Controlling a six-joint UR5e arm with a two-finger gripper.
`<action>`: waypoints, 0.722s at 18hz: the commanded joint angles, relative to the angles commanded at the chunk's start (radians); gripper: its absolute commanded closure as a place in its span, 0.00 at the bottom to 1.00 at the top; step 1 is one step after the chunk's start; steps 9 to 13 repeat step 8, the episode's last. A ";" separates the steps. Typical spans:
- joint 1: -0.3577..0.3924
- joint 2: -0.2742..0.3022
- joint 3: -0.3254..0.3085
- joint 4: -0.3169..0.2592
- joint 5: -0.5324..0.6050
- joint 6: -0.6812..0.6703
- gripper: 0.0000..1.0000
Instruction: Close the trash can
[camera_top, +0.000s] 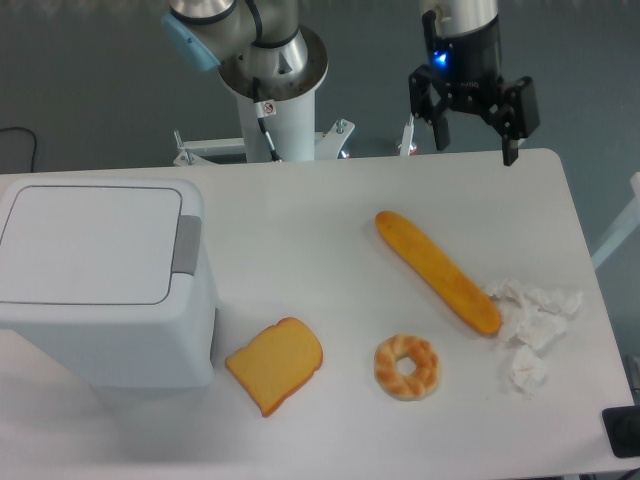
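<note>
1. We are seeing the trash can (105, 285) sitting at the left side of the white counter (300, 210), its flat lid lying down shut and its darker grey latch tab facing right.
2. Just right of the can's near corner, a slice of toast (275, 364) is lying flat, close to the can but not touching it.
3. Further right, a ring-shaped donut (406, 366) is resting near the front edge, and a long baguette (437, 270) is lying diagonally beyond it.
4. The baguette's near end is reaching some crumpled white paper (530, 325) at the right.
5. We are holding the hand (476, 150) above the far right edge of the counter, well apart from the can, its fingers spread wide and gripping nothing.
</note>
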 joint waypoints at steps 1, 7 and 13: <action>0.012 0.008 0.002 -0.025 -0.006 0.015 0.00; 0.084 0.034 0.002 -0.121 -0.118 0.074 0.00; 0.086 0.034 0.002 -0.120 -0.118 0.075 0.00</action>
